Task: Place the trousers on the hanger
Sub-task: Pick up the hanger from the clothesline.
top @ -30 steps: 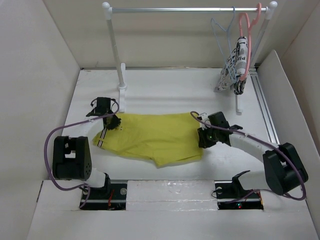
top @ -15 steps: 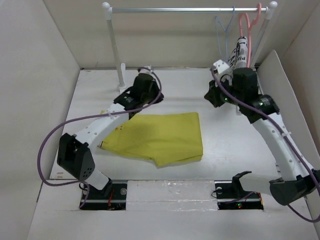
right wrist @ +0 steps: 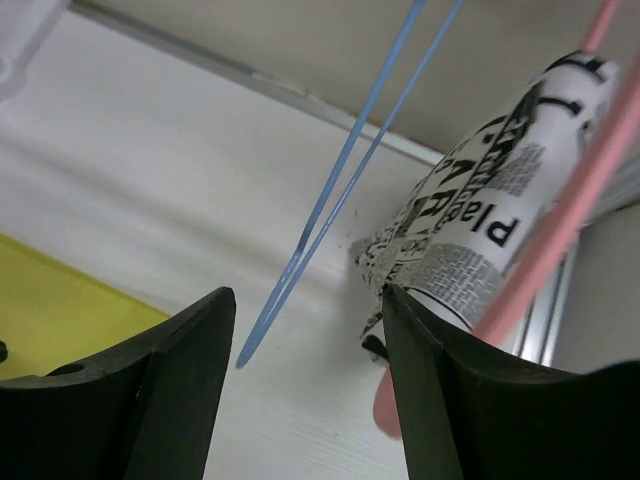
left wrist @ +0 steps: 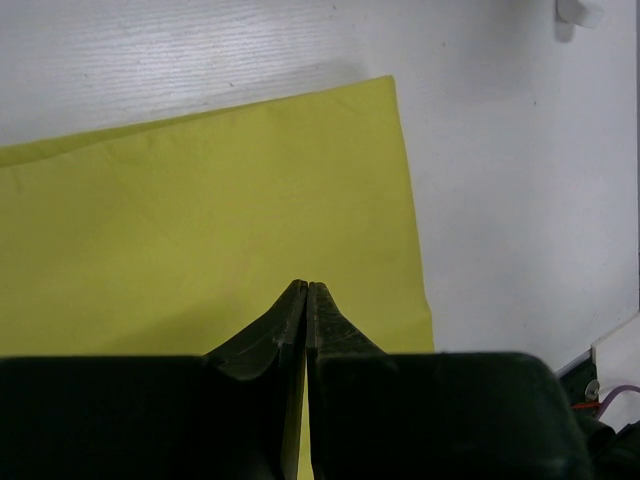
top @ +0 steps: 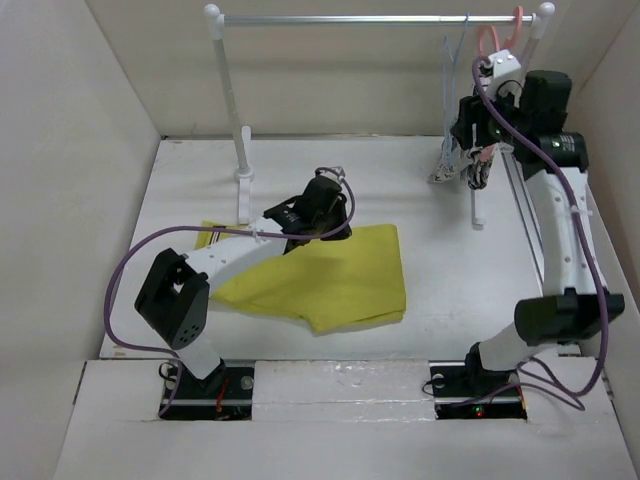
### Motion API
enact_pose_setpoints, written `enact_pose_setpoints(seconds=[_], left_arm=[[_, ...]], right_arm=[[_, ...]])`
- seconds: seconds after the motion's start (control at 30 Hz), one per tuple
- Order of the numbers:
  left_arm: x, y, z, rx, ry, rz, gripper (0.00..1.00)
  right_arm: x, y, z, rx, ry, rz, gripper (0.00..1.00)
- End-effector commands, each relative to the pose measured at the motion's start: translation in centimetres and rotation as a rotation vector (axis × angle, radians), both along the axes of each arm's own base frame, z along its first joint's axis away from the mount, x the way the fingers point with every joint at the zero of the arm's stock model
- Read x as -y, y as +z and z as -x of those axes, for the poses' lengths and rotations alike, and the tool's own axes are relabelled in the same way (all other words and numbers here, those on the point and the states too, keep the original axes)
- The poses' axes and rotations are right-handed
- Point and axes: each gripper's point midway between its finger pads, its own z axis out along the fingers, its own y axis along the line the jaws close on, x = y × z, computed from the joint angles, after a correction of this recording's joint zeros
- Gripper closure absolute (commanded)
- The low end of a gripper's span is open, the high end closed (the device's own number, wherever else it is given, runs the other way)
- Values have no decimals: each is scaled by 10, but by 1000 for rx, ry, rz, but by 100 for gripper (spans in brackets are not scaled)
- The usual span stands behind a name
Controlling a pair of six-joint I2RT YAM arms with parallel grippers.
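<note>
White table [top: 420, 200] w/ a clothes rail [top: 370, 18] across the back on two uprights. The trousers [top: 340, 285] lie flat on the table, centre-front, folded into a rough rectangle, well apart from the rail's right end. The waistband end is mostly hidden under the L arm [top: 230, 255], which reaches over the cloth from the left.

R arm [top: 565, 220] stands tall on the right side, wrist up near the rail's right end. There a black-and-white printed cloth [top: 455, 160] hangs off a pink hanger [top: 487, 40]. The hanger [top: 447, 60], thin pale blue, hangs on the rail just left of the pink one.

L gripper [left wrist: 306, 292]: jaws pressed together, nothing seen btwn them. It sits over the yellow cloth near its right edge. Well above the cloth, not touching it.

R gripper [right wrist: 305, 310]: jaws wide apart, gripping nothing. In the wrist view the blue hanger's wires slant down into the gap, lower tip nearer the left-hand finger [right wrist: 180, 380], not touching either. Printed cloth and pink hanger sit just beyond the other finger.
</note>
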Motion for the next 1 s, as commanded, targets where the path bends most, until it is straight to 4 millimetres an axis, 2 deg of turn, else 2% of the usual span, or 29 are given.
enact_pose_setpoints(seconds=[0.0,0.03,0.1,0.17,0.27,0.3,0.37,0.4,0.43,0.47,0.5,0.57,0.6,0.67,0.7,0.73,0.77,0.8,0.83,0.87,0.9,0.97], left_arm=[[0,14,8,34,-28,37,100],[0,13,10,28,-33,40,100],[-1,10,12,18,-35,37,100],[-2,10,14,15,-38,39,97],[-2,8,15,9,-41,35,96],[-3,7,16,5,-40,30,96],[-4,7,17,4,-38,29,96],[-5,7,17,3,-35,30,96],[-6,11,16,13,-29,33,95],[-6,11,16,12,-28,34,95],[-4,15,15,19,-31,40,92],[-2,22,14,24,-34,48,89],[1,34,10,43,-34,63,86],[7,47,8,61,-50,88,83],[11,63,4,87,-55,109,80],[14,70,3,92,-65,117,78],[17,78,1,103,-71,128,77],[21,99,-2,131,-78,154,74],[24,106,-4,143,-89,160,72],[26,117,-6,159,-91,170,71],[30,139,-9,191,-95,198,67],[36,159,-10,212,-113,230,64]], right_arm=[[-9,-14,-23,-22,55,16,34],[-9,-22,-31,-38,59,16,34],[-7,-23,-42,-18,42,15,34],[-8,-35,-52,-36,54,-18,34],[-16,-46,-65,-47,82,-54,36],[-12,-51,-69,-49,58,-49,40],[-17,-56,-70,-53,60,-63,59],[-19,-61,-70,-59,65,-70,72],[-19,-59,-69,-44,49,-67,95],[-19,-54,-66,-35,47,-72,95],[-17,-50,-67,-13,35,-66,100],[-17,-48,-65,-7,35,-66,100],[-15,-48,-64,-10,27,-64,100],[-15,-42,-63,-3,24,-61,100],[-14,-34,-61,19,19,-60,100],[-13,-28,-59,38,16,-61,100],[-14,-20,-57,59,17,-67,100],[-12,-8,-55,92,8,-68,100],[-10,9,-46,136,0,-69,100],[-8,18,-42,160,-11,-69,100],[-9,29,-38,193,-27,-65,100],[-4,46,-25,237,-49,-58,100]])
